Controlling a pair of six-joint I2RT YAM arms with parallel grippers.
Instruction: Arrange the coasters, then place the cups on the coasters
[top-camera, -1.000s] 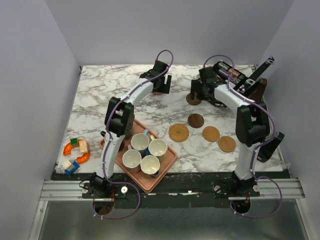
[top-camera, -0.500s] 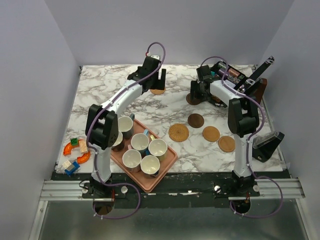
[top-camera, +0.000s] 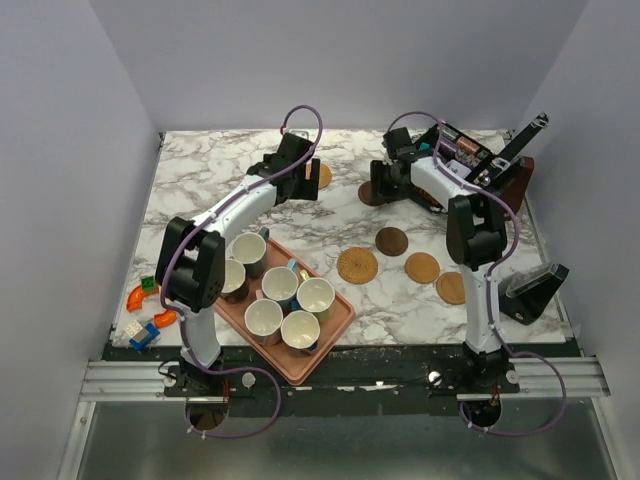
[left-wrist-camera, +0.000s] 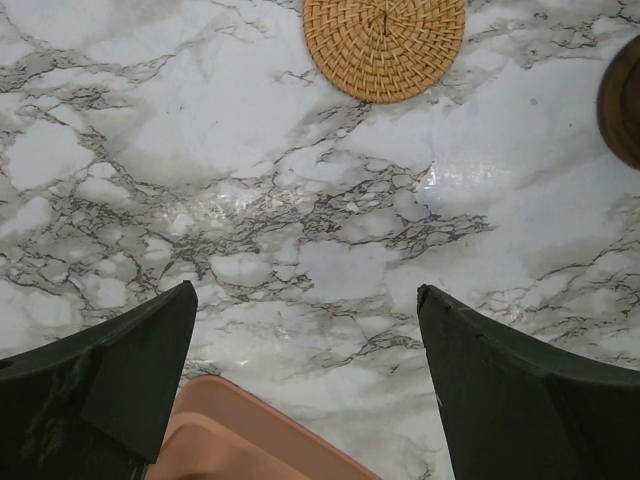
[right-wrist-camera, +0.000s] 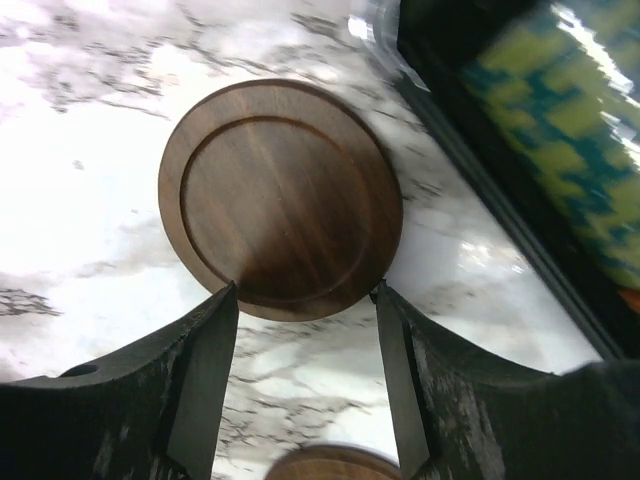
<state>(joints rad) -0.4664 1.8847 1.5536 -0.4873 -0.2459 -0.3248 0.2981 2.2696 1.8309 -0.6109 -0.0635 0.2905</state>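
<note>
**Marble table (top-camera: 200, 180): coasters (top-camera: 422, 267) partly gathered, no cup placed yet**

At the far left lies a small heap of toy blocks (top-camera: 145, 305), which have no part in the job. Beside them a pink tray (top-camera: 335, 325) holds all six cups (top-camera: 315, 295), packed close together, one partly covered from view. None stands on a coaster, so that half of the task looks unstarted.

Towards the back, the left gripper (left-wrist-camera: 305, 300) hangs over bare marble. Its jaws are spread wide with nothing between them. Just beyond it lies a woven coaster (left-wrist-camera: 385, 45), untouched.

Right of that, the right gripper (right-wrist-camera: 300, 325) is low over a dark wooden coaster (right-wrist-camera: 280, 195). Its jaws are partly drawn in, and the fingertips sit at the near rim of the disc. Whether they grip it cannot be told.

Nearer the front, to the right of the tray, four coasters lie close together in a loose line. One is dark, one is large and woven, and two are tan.

By my reading, four of the six coasters are roughly in place. The two at the back need bringing closer to each other there. After that, all six cups have to be lifted off the tray and set down, one on each disc.
</note>
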